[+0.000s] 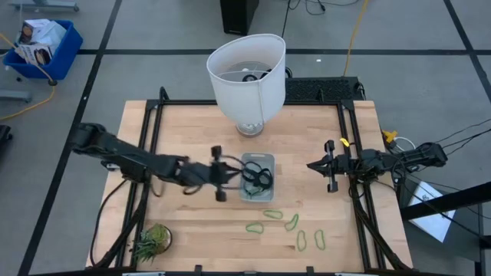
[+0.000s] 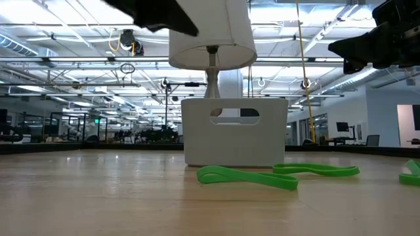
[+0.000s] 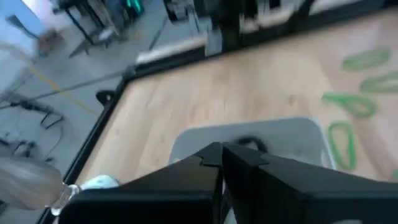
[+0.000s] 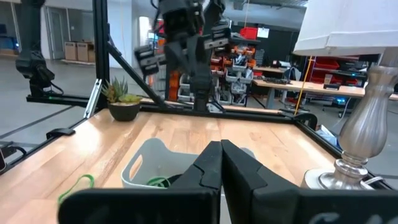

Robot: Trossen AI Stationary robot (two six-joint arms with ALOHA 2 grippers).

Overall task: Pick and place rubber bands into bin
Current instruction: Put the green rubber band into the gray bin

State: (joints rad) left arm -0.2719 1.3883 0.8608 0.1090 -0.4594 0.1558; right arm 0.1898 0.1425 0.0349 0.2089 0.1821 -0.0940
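The pale bin (image 1: 247,189) stands at the table's middle with dark rubber bands (image 1: 258,177) lying in it. Several light-green rubber bands (image 1: 273,214) lie flat on the table near the front edge; they also show in the low view (image 2: 246,177). My left gripper (image 1: 236,172) hangs just left of the bin, at its left wall. In the left wrist view its fingers (image 3: 217,150) are shut and I see nothing between them. My right gripper (image 1: 311,165) is shut and empty, right of the bin, pointing at it (image 4: 219,147).
A white lampshade on a metal-footed lamp (image 1: 247,77) stands behind the bin. A small spiky green plant (image 1: 152,241) stands at the front left corner. Black frame rails (image 1: 153,146) run along the table's sides. Bare wood lies between the bin and the right gripper.
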